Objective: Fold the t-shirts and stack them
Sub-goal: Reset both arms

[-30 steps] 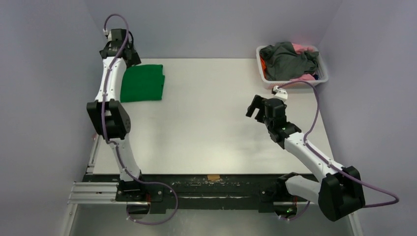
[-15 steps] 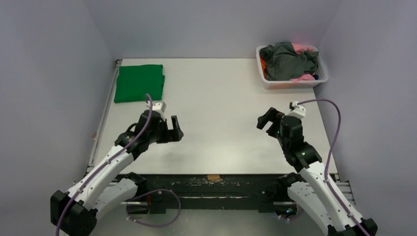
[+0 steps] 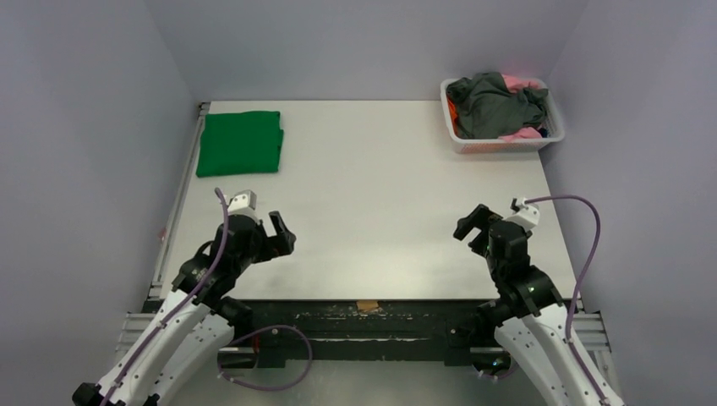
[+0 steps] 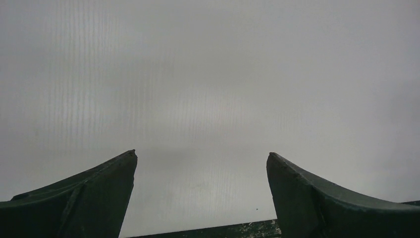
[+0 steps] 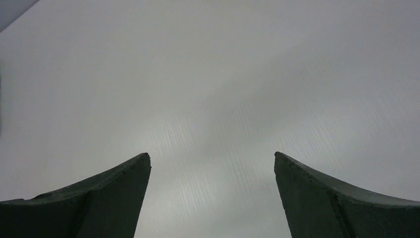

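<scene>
A bright green t-shirt (image 3: 240,142) lies folded flat at the table's far left. A dark grey t-shirt (image 3: 495,103) is heaped in the white basket (image 3: 500,145) at the far right, with pink fabric (image 3: 522,133) and a bit of orange (image 3: 451,111) showing under it. My left gripper (image 3: 281,235) is open and empty near the table's front left, far from the green shirt. My right gripper (image 3: 470,227) is open and empty near the front right. Both wrist views show only bare table between spread fingers (image 4: 106,193) (image 5: 317,198).
The white table (image 3: 372,186) is walled in by grey panels on the left, back and right. A dark rail with the arm bases (image 3: 363,326) runs along the near edge, with a small tan tape piece (image 3: 366,304) on it.
Both arms have pulled back toward the near edge. The left arm left the green shirt at the far left and came to the front left. The right gripper moved nearer and slightly right.
</scene>
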Robot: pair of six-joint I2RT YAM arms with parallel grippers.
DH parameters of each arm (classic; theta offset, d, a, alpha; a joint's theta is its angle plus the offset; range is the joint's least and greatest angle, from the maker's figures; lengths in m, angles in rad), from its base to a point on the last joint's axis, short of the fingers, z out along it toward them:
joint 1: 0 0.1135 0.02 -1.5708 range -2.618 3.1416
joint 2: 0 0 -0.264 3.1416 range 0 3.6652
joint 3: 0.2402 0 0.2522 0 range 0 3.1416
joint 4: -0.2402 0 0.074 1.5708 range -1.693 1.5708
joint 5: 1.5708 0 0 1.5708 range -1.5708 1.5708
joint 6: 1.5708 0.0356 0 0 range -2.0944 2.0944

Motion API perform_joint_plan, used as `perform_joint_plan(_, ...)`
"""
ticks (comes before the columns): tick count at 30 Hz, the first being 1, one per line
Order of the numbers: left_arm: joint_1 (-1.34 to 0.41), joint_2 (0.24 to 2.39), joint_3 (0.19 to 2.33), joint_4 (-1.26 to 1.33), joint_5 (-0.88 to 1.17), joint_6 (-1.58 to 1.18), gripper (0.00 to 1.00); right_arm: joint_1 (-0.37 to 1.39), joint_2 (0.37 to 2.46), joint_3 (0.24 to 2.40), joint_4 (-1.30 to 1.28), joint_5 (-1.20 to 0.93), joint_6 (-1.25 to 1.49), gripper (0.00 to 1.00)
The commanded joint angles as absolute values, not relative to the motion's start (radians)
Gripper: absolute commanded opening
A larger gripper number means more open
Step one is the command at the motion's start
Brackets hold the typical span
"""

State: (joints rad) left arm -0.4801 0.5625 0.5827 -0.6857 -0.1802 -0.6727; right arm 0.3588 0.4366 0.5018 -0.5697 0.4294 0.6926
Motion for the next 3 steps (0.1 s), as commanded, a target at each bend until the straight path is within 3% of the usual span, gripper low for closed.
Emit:
perform_joint_plan(1,-0.482,0.538,0.61,-0.724,-0.272,-0.699,1.0,0.357,0.435,0.5,-0.578,0.472,0.705,0.94)
perform_joint_plan(3,-0.483,0.527,0.611,-0.73,-0.278,-0.699,1.0,0.357,0.432,0.502,-0.574,0.477,0.701,0.95)
